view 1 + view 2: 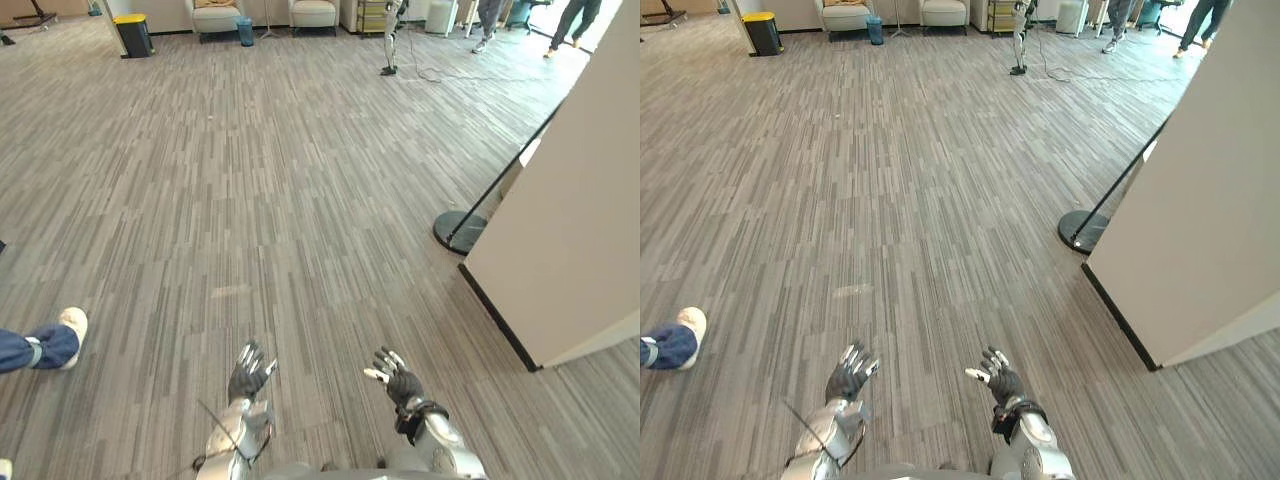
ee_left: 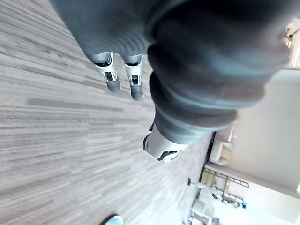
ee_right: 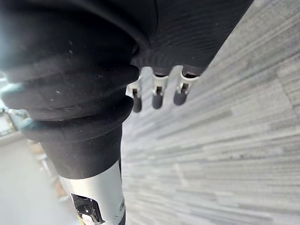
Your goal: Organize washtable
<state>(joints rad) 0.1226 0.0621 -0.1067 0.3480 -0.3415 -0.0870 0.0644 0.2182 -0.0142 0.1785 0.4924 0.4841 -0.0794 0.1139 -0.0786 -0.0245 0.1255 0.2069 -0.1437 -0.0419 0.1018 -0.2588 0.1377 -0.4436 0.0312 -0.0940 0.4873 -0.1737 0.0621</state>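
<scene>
The left hand (image 1: pixel 248 375) sits at the lower middle of the frame with its fingers spread and relaxed, palm towards the floor (image 1: pixel 250 180). The right hand (image 1: pixel 397 378) is just to the right of it at the same height, well apart from it, with its fingers also loosely fanned and the thumb held out to the side. In the left wrist view the dark-tipped fingers (image 2: pixel 123 77) reach out straight over the grey striped flooring, and in the right wrist view that hand's fingers (image 3: pixel 159 91) do the same.

Along the right side of the frame stands a white partition (image 1: pixel 570 230) with a dark strip at its foot. Just beside its far corner is a black round base (image 1: pixel 457 230) with a thin pole rising beside the partition. At the left edge a person's white shoe (image 1: pixel 72 328) rests on the floor. In the upper left stands a black bin (image 1: pixel 133 33) with a yellow lid, two pale armchairs (image 1: pixel 216 17) line the top edge, and a person's legs (image 1: pixel 570 22) show in the upper right
</scene>
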